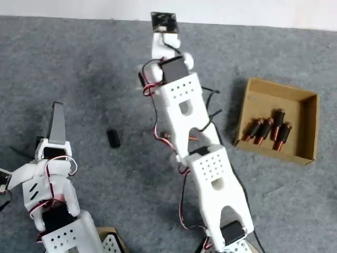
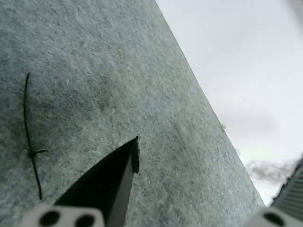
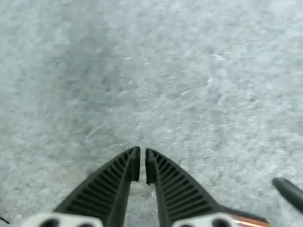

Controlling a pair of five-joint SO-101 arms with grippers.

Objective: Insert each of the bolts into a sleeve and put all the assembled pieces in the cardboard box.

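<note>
A short black sleeve lies alone on the grey carpet between the two arms. The cardboard box at the right holds several copper bolts fitted into black sleeves. My right gripper hangs over bare carpet, its ribbed black fingers shut with nothing between them; a copper-coloured piece shows beside its base. That arm stretches toward the far edge of the carpet. My left gripper is open at the near left, one dark finger pointing away over the carpet, left of the lone sleeve.
A thin black cable tie lies on the carpet ahead of the left gripper. A black rod-like end pokes in near the right gripper. The carpet ends at a white floor at the far side. Red and black cables run along the right arm.
</note>
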